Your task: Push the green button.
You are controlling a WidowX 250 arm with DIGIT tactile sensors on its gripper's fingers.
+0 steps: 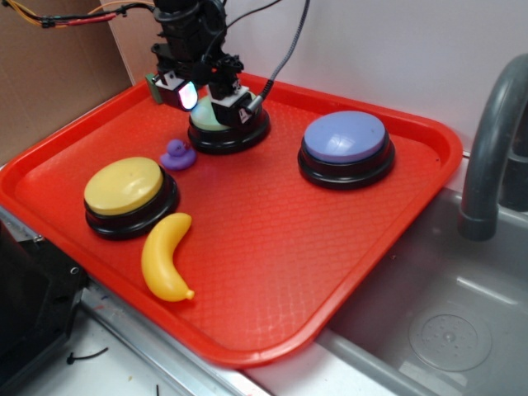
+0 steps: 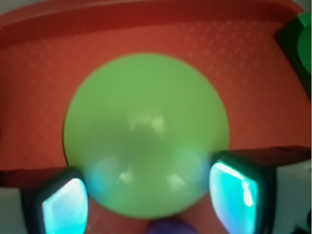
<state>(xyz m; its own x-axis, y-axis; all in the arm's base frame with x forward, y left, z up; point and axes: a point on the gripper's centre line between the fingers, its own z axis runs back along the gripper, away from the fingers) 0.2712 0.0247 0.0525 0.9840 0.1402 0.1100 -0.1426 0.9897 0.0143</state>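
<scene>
Gripper [image 1: 211,96]: poised directly over the green button [image 1: 206,117] at the tray's far left; fingers [image 2: 66,207] spread wide, lit pads flanking the dome's near edge in the wrist view, clamped on nothing.
Green button: black base standing on the red tray [image 1: 272,247], close to the far rim.
Neighbours: purple duck [image 1: 176,154] just beside the base, on its near-left; yellow button [image 1: 125,189] nearer, at the left; yellow banana [image 1: 165,256] by the near rim; blue-purple button [image 1: 345,141] well apart to the right.
Dark green block [image 2: 297,36]: at the far rim, beside the button.
Open room: bare tray through the middle and near right.
Tray edge: right side overhanging a grey sink [image 1: 462,322].
Writing: none legible.
</scene>
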